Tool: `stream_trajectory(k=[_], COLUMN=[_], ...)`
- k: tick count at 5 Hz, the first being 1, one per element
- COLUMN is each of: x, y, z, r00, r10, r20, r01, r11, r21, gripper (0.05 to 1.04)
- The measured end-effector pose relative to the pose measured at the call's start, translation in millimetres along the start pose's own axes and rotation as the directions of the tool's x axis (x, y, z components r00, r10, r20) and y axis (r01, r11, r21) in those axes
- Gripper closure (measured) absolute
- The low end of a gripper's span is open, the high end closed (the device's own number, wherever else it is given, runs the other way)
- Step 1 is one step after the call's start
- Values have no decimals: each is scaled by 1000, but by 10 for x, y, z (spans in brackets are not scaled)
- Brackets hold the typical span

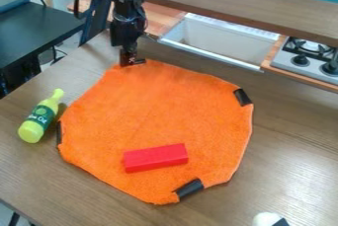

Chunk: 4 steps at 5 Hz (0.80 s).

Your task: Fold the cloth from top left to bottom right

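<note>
The black gripper [130, 58] is in the upper left of the frame, hanging down at the top corner of the orange cloth [158, 106]. How far open it is cannot be told. Its lower end meets the cloth's edge, or lies right over it, among small dark pieces; whether it has hold of the cloth cannot be made out either.

The cloth is spread out on the wooden table [290, 146], reaching from just under the gripper down and to the right, across the middle of the frame. Black patches sit on its edge at the right, at the bottom and at the far left. A red block [155, 158] lies on its lower part, well apart from the gripper.

A yellow-green bottle [41, 118] lies just beside the cloth's left edge, neck toward the top of the frame. A white sink [221, 40] is at the upper middle, a stove [302, 61] at the upper right, and a small white thing [267, 219] at the bottom right.
</note>
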State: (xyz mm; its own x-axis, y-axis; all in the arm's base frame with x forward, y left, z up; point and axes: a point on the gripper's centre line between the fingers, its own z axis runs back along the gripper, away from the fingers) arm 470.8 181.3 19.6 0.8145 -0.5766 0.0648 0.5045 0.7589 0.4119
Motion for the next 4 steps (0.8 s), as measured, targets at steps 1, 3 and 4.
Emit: stream_trajectory(k=[1, 3, 4], x=[-23, -30, -28], y=[-21, -57, -88], z=[-65, -102, -138], r00=[1000, 1000, 999], r10=[9, 14, 23], r20=[-15, -22, -27], r01=[-9, -15, -24], r11=[1000, 1000, 999], r21=[1, -10, -28], gripper=[83, 83, 83])
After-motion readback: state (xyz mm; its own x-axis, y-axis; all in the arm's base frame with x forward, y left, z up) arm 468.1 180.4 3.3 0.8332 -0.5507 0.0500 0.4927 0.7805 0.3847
